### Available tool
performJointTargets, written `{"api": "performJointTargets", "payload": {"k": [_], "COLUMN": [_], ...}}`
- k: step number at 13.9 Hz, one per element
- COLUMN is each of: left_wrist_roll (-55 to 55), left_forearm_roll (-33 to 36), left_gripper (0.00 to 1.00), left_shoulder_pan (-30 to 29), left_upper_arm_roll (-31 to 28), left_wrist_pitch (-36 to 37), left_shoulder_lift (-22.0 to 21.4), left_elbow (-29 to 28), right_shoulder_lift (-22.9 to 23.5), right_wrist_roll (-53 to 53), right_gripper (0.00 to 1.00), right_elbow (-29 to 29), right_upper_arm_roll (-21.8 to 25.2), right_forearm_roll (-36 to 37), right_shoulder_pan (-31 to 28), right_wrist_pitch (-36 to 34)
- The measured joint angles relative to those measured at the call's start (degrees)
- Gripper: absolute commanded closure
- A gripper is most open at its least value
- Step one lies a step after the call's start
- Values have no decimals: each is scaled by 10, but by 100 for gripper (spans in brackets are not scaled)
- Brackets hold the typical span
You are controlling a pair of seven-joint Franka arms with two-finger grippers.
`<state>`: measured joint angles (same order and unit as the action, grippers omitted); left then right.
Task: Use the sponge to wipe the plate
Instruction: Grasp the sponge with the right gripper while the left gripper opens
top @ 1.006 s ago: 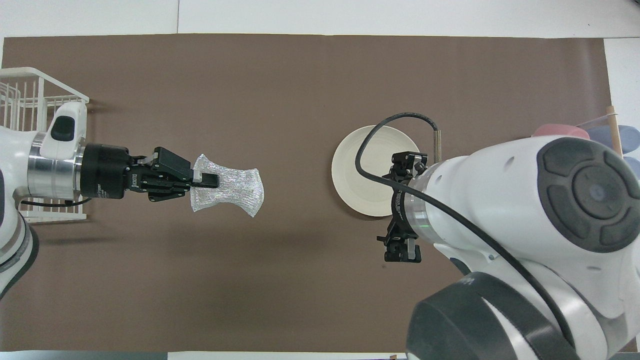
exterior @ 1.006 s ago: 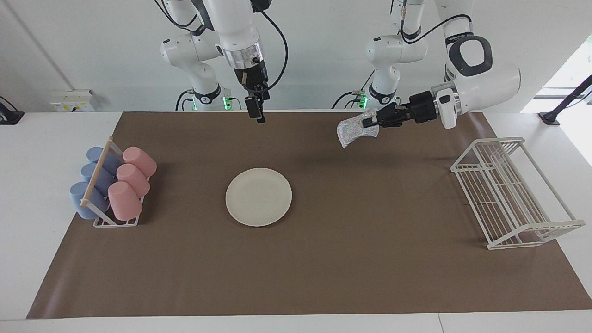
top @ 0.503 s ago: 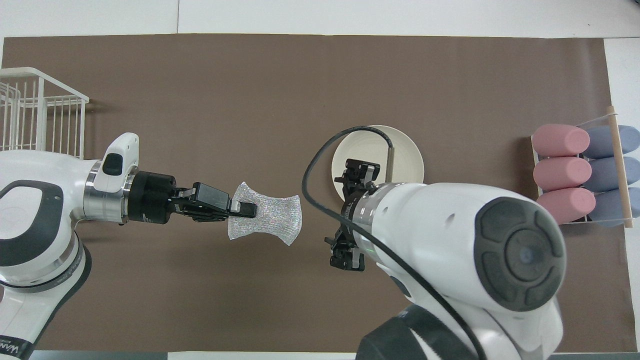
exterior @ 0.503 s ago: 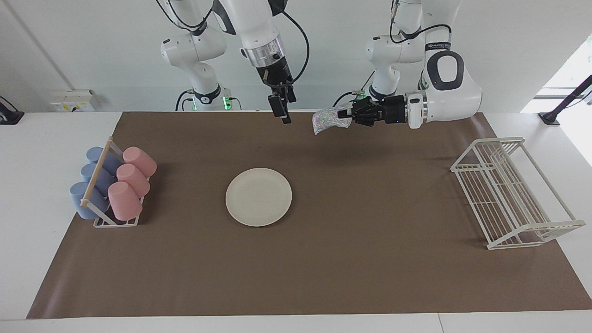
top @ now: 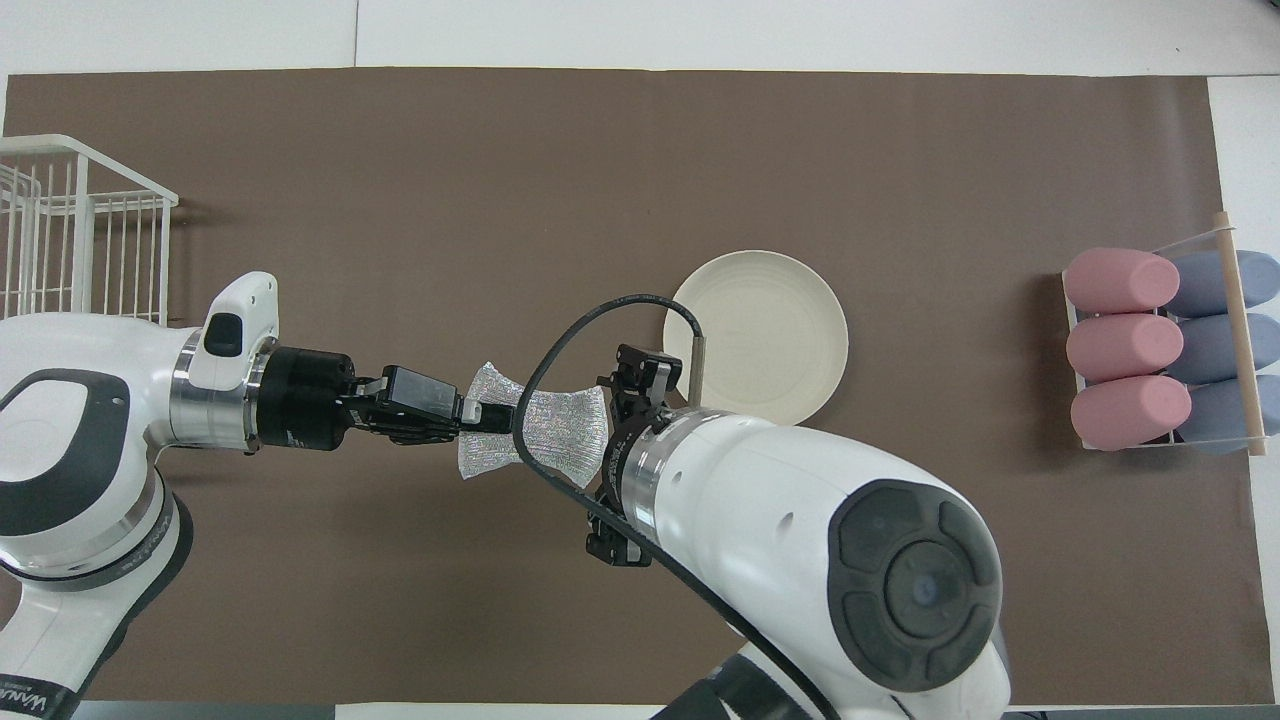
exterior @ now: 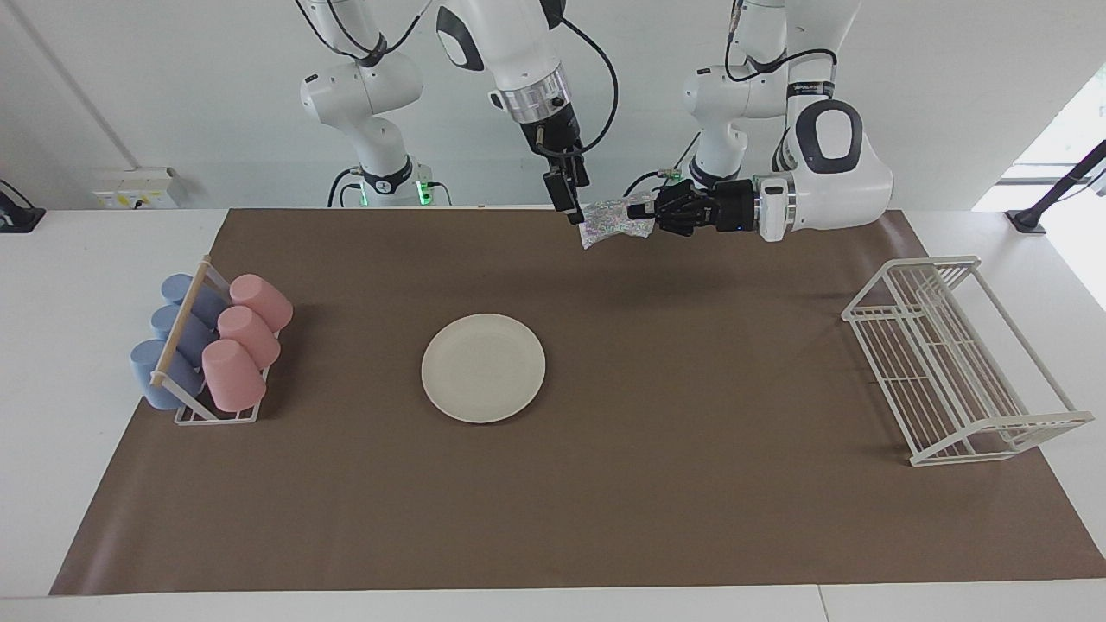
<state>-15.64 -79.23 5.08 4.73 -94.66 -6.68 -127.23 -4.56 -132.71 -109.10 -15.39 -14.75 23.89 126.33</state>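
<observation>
Hanging in the air, the sponge [exterior: 615, 223] is being clamped by the left gripper [exterior: 646, 212] while the right gripper [exterior: 572, 206], its jaws wide open, is being brought alongside; a mistimed release risks dropping it short of the plate [exterior: 483, 367].

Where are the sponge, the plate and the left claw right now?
sponge [top: 560, 432]: overhead view, on its glittery middle, between cable and right arm.
plate [exterior: 483, 367]: facing view, on its flat centre.
left claw [exterior: 644, 213]: facing view, at the fingertips pinching the sponge's end.
</observation>
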Motion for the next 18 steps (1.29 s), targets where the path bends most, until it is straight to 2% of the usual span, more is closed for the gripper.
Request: {"api": "performJointTargets", "payload": {"k": [3, 4, 5, 7, 8, 9, 11, 17, 18], "left_wrist_roll": [0, 0, 0, 0, 0, 0, 0, 0, 0], "left_forearm_roll": [0, -1, -1, -1, -1, -1, -1, -1, -1], "left_gripper": [100, 100, 100, 100, 100, 100, 100, 100, 84], "left_shoulder_pan": [0, 0, 0, 0, 0, 0, 0, 0, 0], "left_upper_arm_roll": [0, 0, 0, 0, -1, -2, -3, -3, -2], "left_wrist_pitch": [0, 0, 1, 3, 6, 9, 11, 19, 19], "left_shoulder_lift": [0, 0, 0, 0, -1, -1, -1, -1, -1], "left_elbow": [0, 0, 0, 0, 0, 0, 0, 0, 0], "right_shoulder_lift": [16, 19, 20, 20, 20, 20, 20, 20, 20], "right_wrist_roll": [-1, -1, -2, -2, -2, -2, 1, 20, 20], "right_gripper": [0, 6, 23, 72, 84, 86, 100, 100, 100], "right_elbow": [0, 0, 0, 0, 0, 0, 0, 0, 0], "right_upper_arm_roll": [0, 0, 0, 0, 0, 0, 0, 0, 0], "right_forearm_roll": [-2, -2, -2, -2, -2, -2, -2, 2, 2], "right_shoulder_pan": [12, 15, 17, 18, 18, 19, 20, 20, 20], "right_wrist_pitch": [22, 25, 25, 25, 25, 25, 24, 23, 23]}}
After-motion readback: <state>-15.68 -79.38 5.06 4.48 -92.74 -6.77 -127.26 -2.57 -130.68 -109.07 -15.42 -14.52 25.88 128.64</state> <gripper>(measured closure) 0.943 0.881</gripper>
